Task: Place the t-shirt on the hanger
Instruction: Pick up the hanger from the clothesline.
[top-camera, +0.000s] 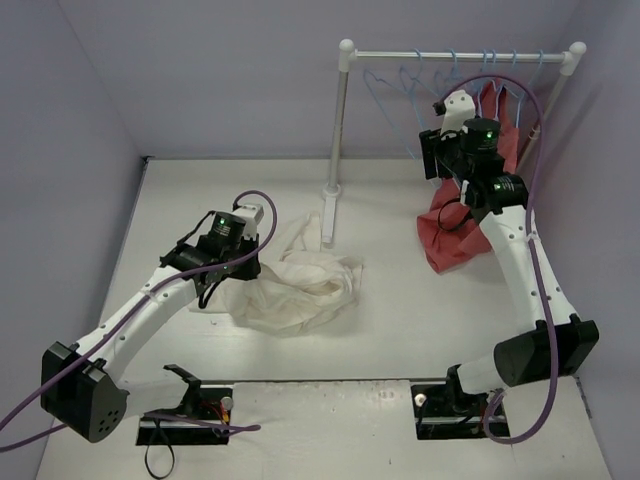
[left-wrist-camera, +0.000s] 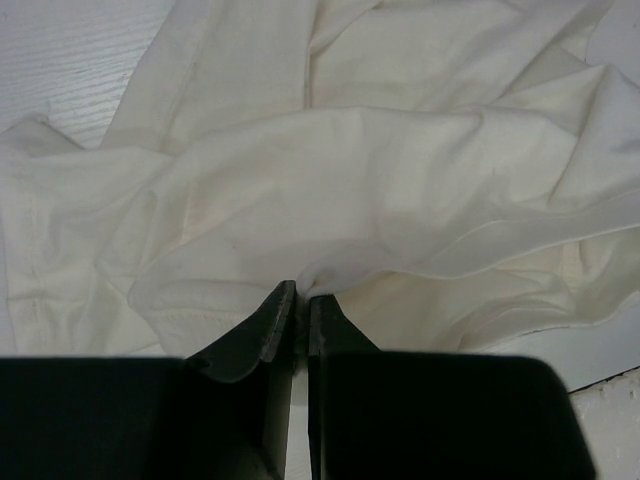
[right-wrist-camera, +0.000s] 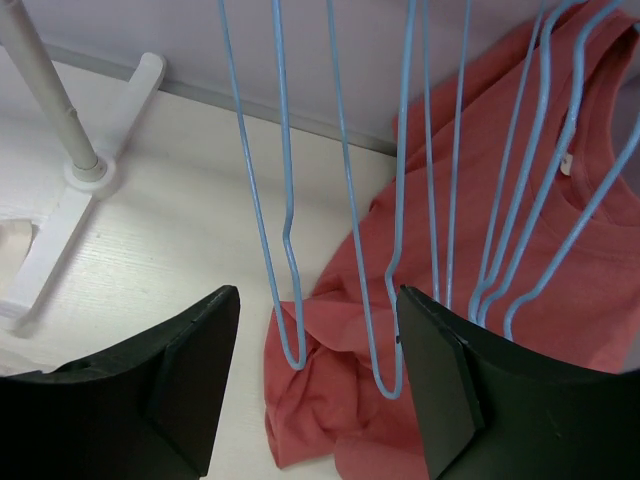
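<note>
Where the top view shows the cream t-shirt (top-camera: 300, 285) heaped on the bench (top-camera: 400, 330), a thin pinch could slip on lifting. Left wrist: left jaws clamp its fold at twelve o'clock. Right wrist: right jaws stand apart, the hanger (right-wrist-camera: 288, 300) and a neighbour (right-wrist-camera: 385, 330) between them at twelve o'clock; closing could snag both.

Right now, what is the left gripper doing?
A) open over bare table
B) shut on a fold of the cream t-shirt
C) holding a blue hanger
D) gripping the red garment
B: in the left wrist view, the left gripper has its jaws almost together, with a fold of the cream t-shirt drawn in between the tips.
</note>
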